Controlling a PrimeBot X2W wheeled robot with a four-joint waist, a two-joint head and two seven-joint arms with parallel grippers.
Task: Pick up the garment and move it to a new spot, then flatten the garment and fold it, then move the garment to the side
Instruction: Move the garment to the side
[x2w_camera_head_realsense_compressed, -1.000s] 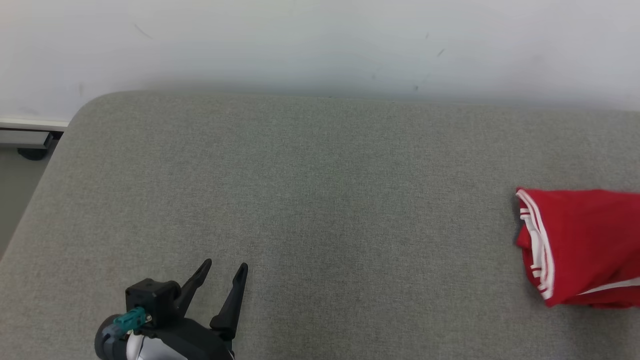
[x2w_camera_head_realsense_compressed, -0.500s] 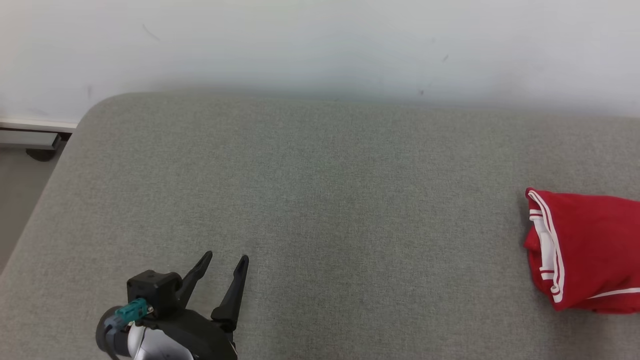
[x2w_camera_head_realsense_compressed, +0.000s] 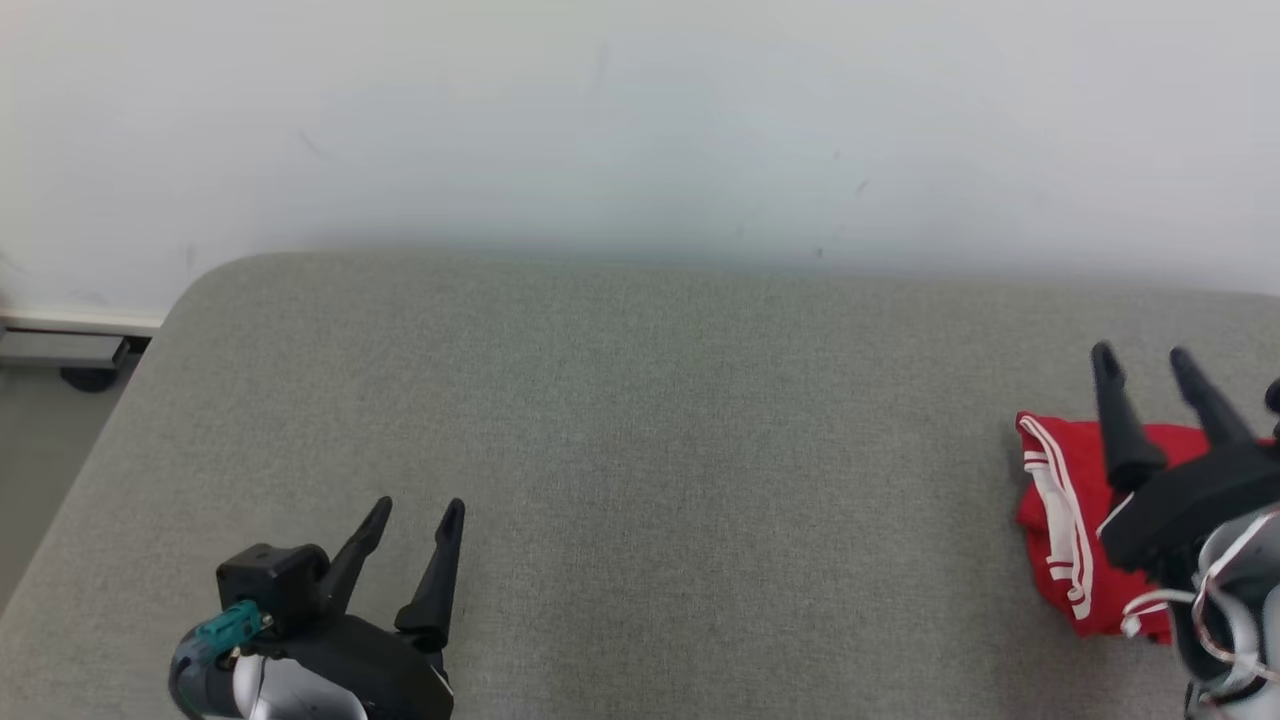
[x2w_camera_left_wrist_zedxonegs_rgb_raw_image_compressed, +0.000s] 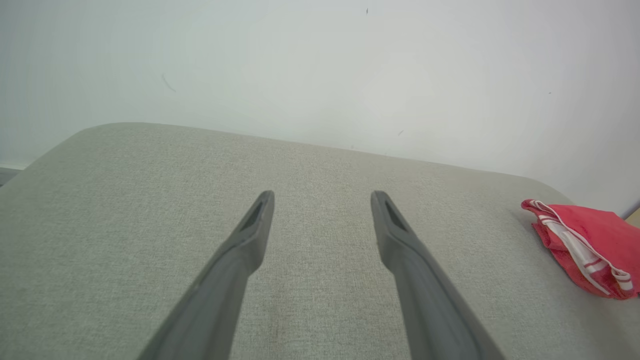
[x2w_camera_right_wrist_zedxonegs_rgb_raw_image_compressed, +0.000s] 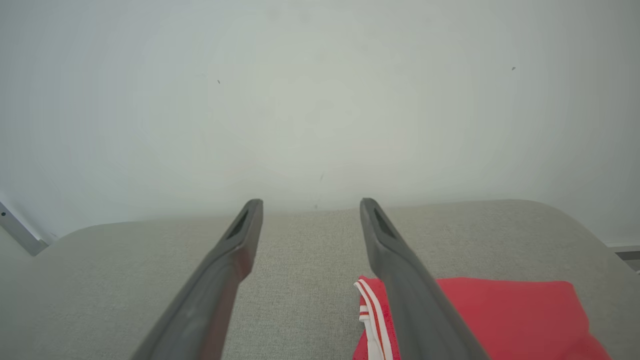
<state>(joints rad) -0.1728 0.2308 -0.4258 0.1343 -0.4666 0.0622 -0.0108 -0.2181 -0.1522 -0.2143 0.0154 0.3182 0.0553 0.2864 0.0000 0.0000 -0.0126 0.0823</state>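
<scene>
The garment (x2w_camera_head_realsense_compressed: 1058, 520) is red with white stripes and lies folded in a bundle at the right side of the grey padded table (x2w_camera_head_realsense_compressed: 640, 450). It also lies at the right edge of the left wrist view, garment (x2w_camera_left_wrist_zedxonegs_rgb_raw_image_compressed: 585, 245), and low in the right wrist view, garment (x2w_camera_right_wrist_zedxonegs_rgb_raw_image_compressed: 500, 315). My right gripper (x2w_camera_head_realsense_compressed: 1145, 365) hangs open above the garment, apart from it, with nothing between its fingers. In its own view the right gripper (x2w_camera_right_wrist_zedxonegs_rgb_raw_image_compressed: 310, 205) points toward the wall. My left gripper (x2w_camera_head_realsense_compressed: 415, 512) stands open and empty over bare table at the lower left, far from the garment; the left gripper (x2w_camera_left_wrist_zedxonegs_rgb_raw_image_compressed: 322, 196) has wide jaws.
A white wall (x2w_camera_head_realsense_compressed: 640, 120) rises just behind the table's far edge. The table's rounded far-left corner (x2w_camera_head_realsense_compressed: 215, 275) drops off to a floor with a grey rail (x2w_camera_head_realsense_compressed: 60, 350). Bare grey cloth stretches between the two grippers.
The camera has tilted, so the table sits lower in the picture. My right gripper has come into view above the garment. The left gripper holds the same open pose.
</scene>
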